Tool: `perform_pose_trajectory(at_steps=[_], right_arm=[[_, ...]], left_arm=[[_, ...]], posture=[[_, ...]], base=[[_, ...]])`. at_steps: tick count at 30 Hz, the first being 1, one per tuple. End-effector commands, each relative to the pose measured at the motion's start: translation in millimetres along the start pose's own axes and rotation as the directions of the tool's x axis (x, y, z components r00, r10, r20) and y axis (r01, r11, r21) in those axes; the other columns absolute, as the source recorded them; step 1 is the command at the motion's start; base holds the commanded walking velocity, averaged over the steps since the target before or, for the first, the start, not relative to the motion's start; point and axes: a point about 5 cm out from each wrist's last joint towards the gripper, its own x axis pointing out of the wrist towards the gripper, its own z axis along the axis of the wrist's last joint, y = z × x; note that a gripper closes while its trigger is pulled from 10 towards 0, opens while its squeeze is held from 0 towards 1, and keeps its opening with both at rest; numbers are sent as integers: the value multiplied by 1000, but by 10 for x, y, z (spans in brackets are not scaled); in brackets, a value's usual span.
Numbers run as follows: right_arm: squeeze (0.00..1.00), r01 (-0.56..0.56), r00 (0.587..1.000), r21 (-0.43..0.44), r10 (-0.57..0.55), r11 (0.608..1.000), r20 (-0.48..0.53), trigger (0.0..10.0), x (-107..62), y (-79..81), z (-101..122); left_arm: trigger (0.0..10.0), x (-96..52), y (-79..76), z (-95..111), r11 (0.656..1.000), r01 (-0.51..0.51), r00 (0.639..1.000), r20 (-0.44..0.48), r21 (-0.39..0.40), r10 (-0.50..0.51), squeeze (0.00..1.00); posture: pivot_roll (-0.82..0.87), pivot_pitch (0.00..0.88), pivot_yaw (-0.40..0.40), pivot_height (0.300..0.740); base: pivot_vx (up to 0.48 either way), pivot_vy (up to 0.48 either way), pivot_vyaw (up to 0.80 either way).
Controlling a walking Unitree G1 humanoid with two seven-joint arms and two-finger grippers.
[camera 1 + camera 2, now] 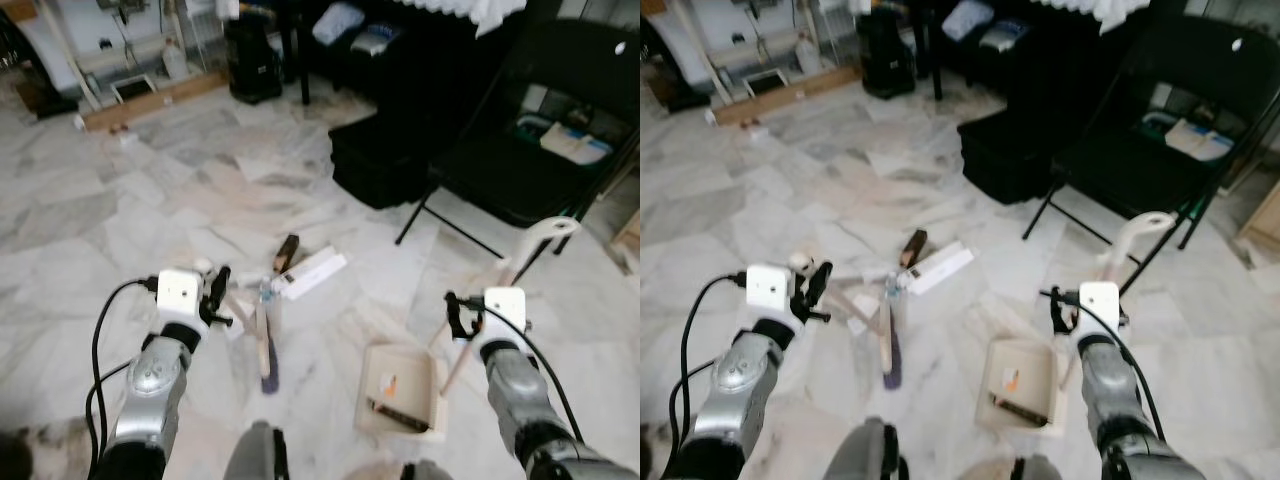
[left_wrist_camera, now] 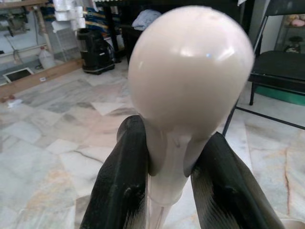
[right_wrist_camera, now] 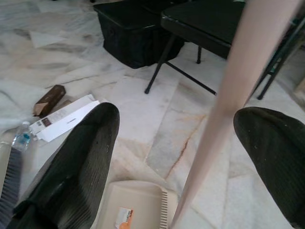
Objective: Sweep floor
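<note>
The robot stood on a marble floor with a tool at each arm. Nearest the camera, a cream dustpan lay flat on the floor just ahead of the robot's right side, holding a few scraps, one of them orange. Its long pale handle rose at a tilt to a looped top. The right hand sat part-way up that handle, its two black fingers spread wide on either side of the shaft; the wrist view showed clear gaps between pads and handle, so it gripped nothing.

On the left, the left hand was closed around the neck of the broom just below its rounded cream knob, both fingers pressed against it. The broom's stick slanted down to a dark brush head resting on the floor between the two arms.

Just beyond the brush head lay litter: a small plastic bottle, a flat white box and a brown block, close together.

Farther back stood a black folding chair on the right, papers on its seat, and a low black case beside it. A wooden plank and clutter lined the far wall.
</note>
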Motion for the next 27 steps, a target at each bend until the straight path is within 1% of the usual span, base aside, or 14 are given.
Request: perform_pose_trajectory(at_steps=[1, 9, 11, 12, 13, 14, 15, 16, 19, 20, 21, 23, 25, 27], right_arm=[[0, 8, 1000, 12, -8, 1000, -1, 10000, -1, 14, -3], [0, 18, 1000, 26, -18, 1000, 0, 10000, -4, 26, -10], [0, 85, 996, 17, -86, 996, 12, 10000, -19, -28, -14], [0, 136, 991, 28, -136, 990, 8, 10000, -33, -77, -32], [0, 186, 982, 65, -186, 980, 4, 10000, -58, -130, -60], [0, 211, 977, 89, -212, 973, 3, 10000, -82, -161, -88], [0, 211, 977, 89, -212, 973, 3, 10000, -82, -161, -88], [0, 200, 979, 94, -202, 975, 19, 10000, -137, -133, -148], [0, 177, 983, 92, -180, 980, 30, 10000, -179, -75, -196], [0, 149, 988, 88, -153, 985, 37, 10000, -238, 7, -265], [0, 138, 989, 84, -141, 987, 40, 10000, -263, 40, -292], [0, 127, 991, 90, -130, 988, 30, 10000, -316, 96, -362], [0, 123, 992, 90, -125, 988, 23, 10000, -331, 113, -386], [0, 109, 994, 89, -108, 990, -14, 10000, -389, 160, -485]], left_arm=[[10000, -56, 18, -118, 1000, -2, 998, -66, -5, 1, 0], [10000, -59, 19, -123, 1000, -3, 998, -68, -3, 2, 0], [10000, -61, 21, -124, 1000, -5, 998, -67, -3, 5, 0], [10000, -61, 22, -124, 1000, -6, 998, -67, -3, 6, 0], [10000, -64, 22, -126, 1000, -7, 998, -67, -4, 7, 0], [10000, -65, 21, -127, 1000, -8, 998, -67, -4, 7, 0], [10000, -65, 21, -127, 1000, -8, 998, -67, -4, 7, 0], [10000, -66, 19, -131, 1000, -7, 998, -68, -5, 7, 0], [10000, -66, 17, -133, 1000, -7, 998, -68, -6, 6, 0], [10000, -65, 11, -139, 1000, -6, 998, -69, -8, 5, 0], [10000, -65, 8, -143, 1000, -6, 998, -70, -9, 5, 0], [10000, -62, -1, -148, 1000, -5, 997, -71, -10, 5, 0], [10000, -61, -4, -149, 1000, -5, 997, -71, -11, 4, 0], [10000, -63, -17, -159, 1000, -2, 997, -73, -14, 1, 0]], posture=[[51, 104, 40, 645], [53, 102, 37, 645], [53, 102, 37, 645], [53, 102, 37, 645], [52, 97, 33, 645], [52, 96, 33, 645], [52, 96, 33, 645], [52, 96, 33, 645], [52, 96, 33, 645], [36, 89, 31, 645], [36, 89, 31, 645], [34, 86, 30, 645], [34, 86, 30, 645], [31, 77, 28, 645]], base=[[0, 0, 0], [0, 0, 0], [0, 0, 0], [0, 0, 0], [0, 0, 0], [0, 0, 0], [0, 0, 0], [0, 0, 0], [0, 0, 0], [0, 0, 0], [0, 0, 0], [0, 0, 0], [0, 0, 0], [0, 0, 0]])
